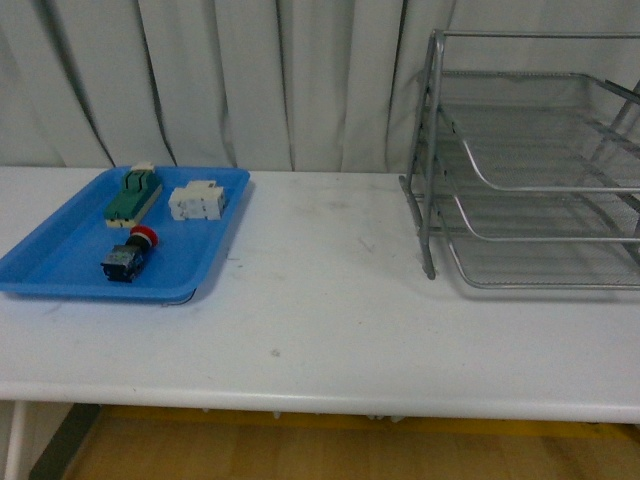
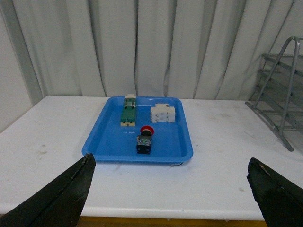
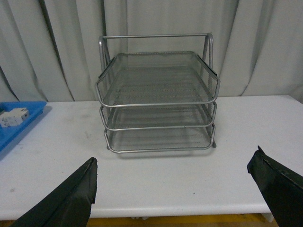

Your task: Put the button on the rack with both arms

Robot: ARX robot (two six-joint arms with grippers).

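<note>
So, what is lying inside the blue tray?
Inside the blue tray lie three parts: the button, a white block and a green-and-cream part. What is beneath them is covered.

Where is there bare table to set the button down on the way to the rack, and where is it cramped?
Widest bare patch: the white table between the blue tray and the rack. The strip along the table's near edge, before both, is bare too. Cramped: inside the tray, where the button, white block and green-and-cream component sit close.
</note>
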